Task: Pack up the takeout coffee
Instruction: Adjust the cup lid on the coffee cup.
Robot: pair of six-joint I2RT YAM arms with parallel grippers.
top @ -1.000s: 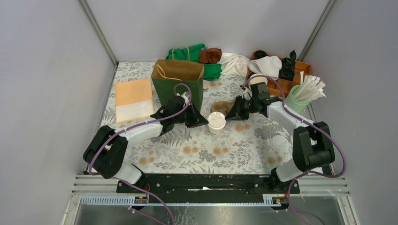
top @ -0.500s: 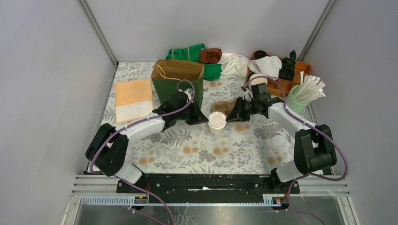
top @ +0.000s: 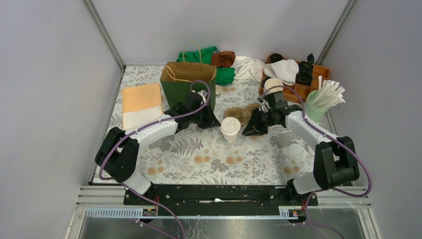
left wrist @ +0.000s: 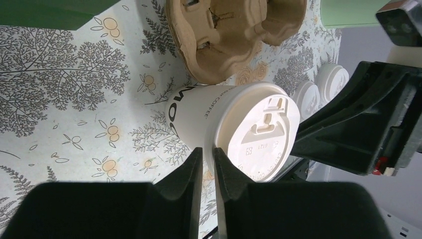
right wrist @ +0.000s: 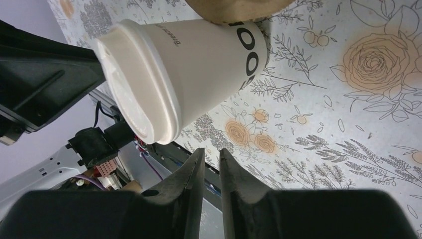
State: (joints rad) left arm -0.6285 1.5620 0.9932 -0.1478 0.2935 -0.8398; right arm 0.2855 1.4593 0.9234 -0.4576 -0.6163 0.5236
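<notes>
On the table the green bag stood far left, and the carrier lay empty just beyond the coffee, which stood lidded mid-table, not yet packed. I had the left gripper and right gripper flanking it, each a slit apart and empty; by my reckoning, grasping and loading were all left to do

Takeout coffee on table between left pincer and right pincer, cup carrier behind.
</notes>
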